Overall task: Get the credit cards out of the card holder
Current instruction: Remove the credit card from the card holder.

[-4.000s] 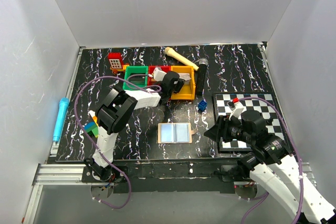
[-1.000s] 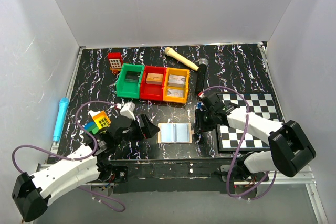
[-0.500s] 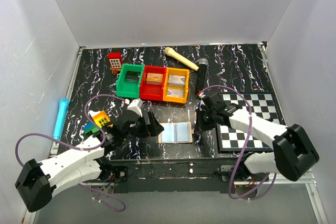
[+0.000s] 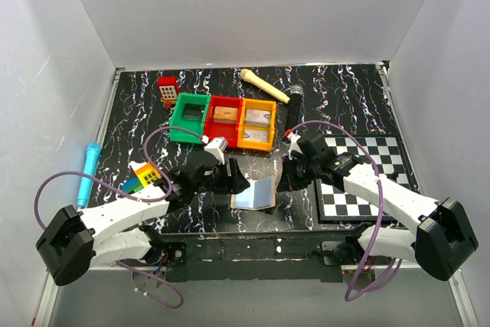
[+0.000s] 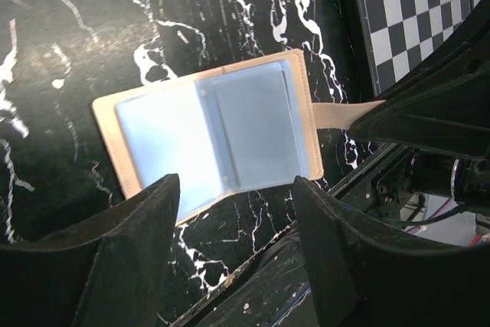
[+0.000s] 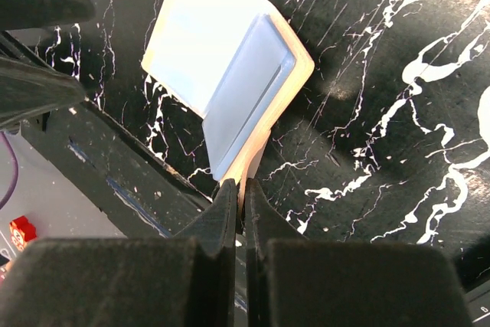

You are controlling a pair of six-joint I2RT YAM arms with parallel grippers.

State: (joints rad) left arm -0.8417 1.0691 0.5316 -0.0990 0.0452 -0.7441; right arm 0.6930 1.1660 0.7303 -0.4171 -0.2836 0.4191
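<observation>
The card holder (image 4: pixel 258 190) lies open near the table's front edge, pale blue inside with a cream-tan rim. Its right side is tilted up off the table. My right gripper (image 4: pixel 285 181) is shut on the holder's tan tab (image 6: pixel 253 160), as the right wrist view (image 6: pixel 243 187) shows. In the left wrist view the card holder (image 5: pixel 207 124) has its near edge just ahead of my left gripper (image 5: pixel 233 193). That left gripper (image 4: pixel 234 181) is open at the holder's left side, with nothing between its fingers. The credit cards are hidden; only blue pocket panels show.
Green (image 4: pixel 189 118), red (image 4: pixel 224 122) and orange (image 4: pixel 258 124) bins stand behind the holder. A checkered board (image 4: pixel 371 174) lies at the right under my right arm. A coloured block toy (image 4: pixel 144 176) and a blue toy microphone (image 4: pixel 87 172) are at the left.
My right gripper closed on the holder's tab and raised its right side. My left gripper moved right, up to the holder's left edge, and its jaws opened.
</observation>
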